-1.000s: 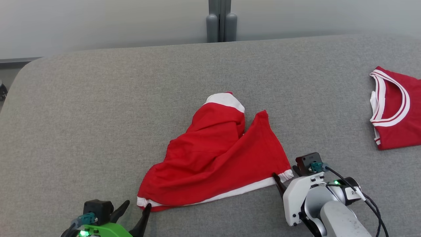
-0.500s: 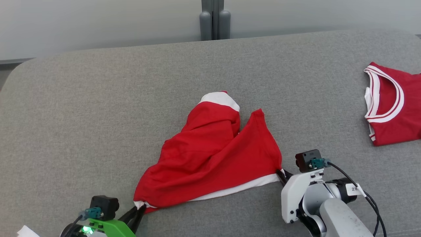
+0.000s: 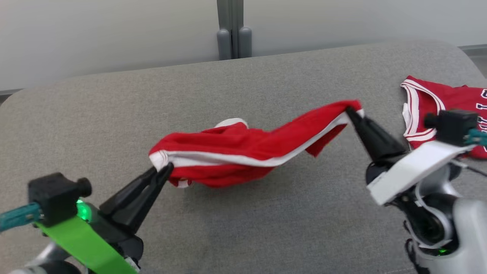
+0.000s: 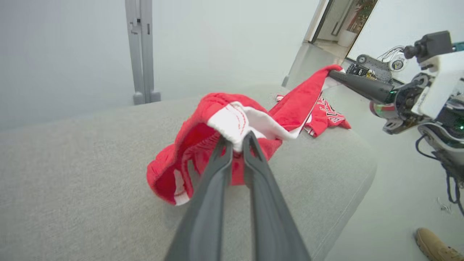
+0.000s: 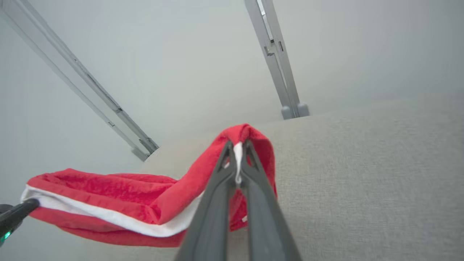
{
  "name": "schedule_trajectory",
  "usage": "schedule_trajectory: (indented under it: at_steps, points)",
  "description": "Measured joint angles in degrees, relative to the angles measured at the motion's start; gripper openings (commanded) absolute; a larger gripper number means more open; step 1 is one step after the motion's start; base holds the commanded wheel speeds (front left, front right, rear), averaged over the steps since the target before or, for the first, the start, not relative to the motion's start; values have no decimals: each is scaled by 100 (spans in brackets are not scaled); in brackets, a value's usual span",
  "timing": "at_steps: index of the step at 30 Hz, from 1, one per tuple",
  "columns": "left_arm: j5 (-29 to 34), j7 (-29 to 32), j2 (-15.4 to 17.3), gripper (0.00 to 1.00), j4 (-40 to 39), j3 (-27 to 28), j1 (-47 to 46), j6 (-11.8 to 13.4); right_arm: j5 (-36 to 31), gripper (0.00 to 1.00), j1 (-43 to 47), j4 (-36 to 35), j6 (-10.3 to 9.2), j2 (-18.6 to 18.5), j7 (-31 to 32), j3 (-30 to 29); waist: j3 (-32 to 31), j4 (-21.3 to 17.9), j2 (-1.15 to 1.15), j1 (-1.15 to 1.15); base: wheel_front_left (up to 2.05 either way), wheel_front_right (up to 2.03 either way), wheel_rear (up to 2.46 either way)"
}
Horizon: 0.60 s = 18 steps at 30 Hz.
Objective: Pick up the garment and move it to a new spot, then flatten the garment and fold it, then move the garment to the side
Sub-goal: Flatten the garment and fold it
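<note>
Well, the red garment [image 3: 243,146] hangs strung between both arms, its ends clear of the grey padded worktop [image 3: 114,114].

At the near left, the left gripper [image 3: 163,171] has its fingers pressed together on a white-banded corner; the right gripper [image 3: 350,111] pinches the far end of the same white band, held level with the left and further back. Holding both ends of one hem looks meant to let the cloth open under its own weight, ready to be carried to a fresh spot and laid flat. The middle sags in bunched folds, close to the worktop or brushing it, I cannot tell which; a second red jersey [image 3: 422,102] lies to the right, near enough that the carry should steer clear.
</note>
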Motion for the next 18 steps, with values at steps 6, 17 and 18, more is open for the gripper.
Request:
schedule_trajectory:
  at_steps: [6,17,18]
  points:
    - [-1191,751,281,0,-1076,620,-800,272,394,0,-755,-1395,-3,15,931,-797,233,-108,0,0,0,0,0]
    - [-1995,1898,-113,0,1196,521,-4839,1044,-210,0,-4553,711,-2,40,1330,-1543,1306,-160,0,0,0,0,0]
    - [-1822,1835,-208,0,1527,450,-5174,1061,-309,0,-4834,1046,0,43,1202,-1544,1412,-157,0,1,0,0,0]
